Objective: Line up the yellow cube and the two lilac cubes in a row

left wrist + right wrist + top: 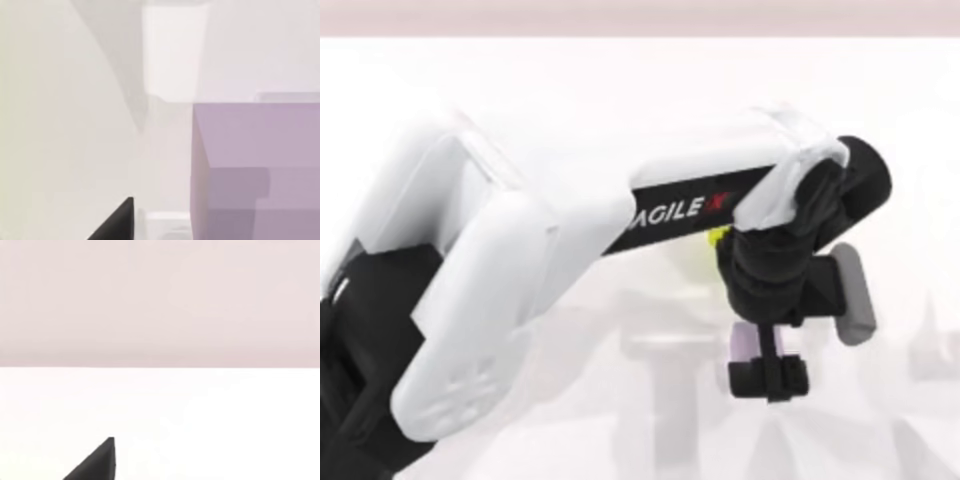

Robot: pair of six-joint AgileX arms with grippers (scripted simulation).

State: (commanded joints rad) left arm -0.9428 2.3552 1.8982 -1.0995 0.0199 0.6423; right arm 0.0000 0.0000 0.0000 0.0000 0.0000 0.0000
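Note:
My left arm reaches across the middle of the table in the top view. Its gripper (770,380) hangs right beside a lilac cube (742,345), which peeks out at the gripper's left. That lilac cube (255,170) fills much of the left wrist view, tight against the gripper, and whether it is gripped does not show. A sliver of the yellow cube (718,238) shows from under the forearm. Only a bright patch of light on the bare table lies farther off; I cannot tell where the other lilac cube is. Only a dark corner of my right gripper (97,465) is seen.
A grey-mauve rounded shape (853,295) is part of the left wrist. The left arm's white links (470,300) cover the left half of the table (620,100). The right wrist view holds only bare white table (200,415) and a pale back wall (160,300).

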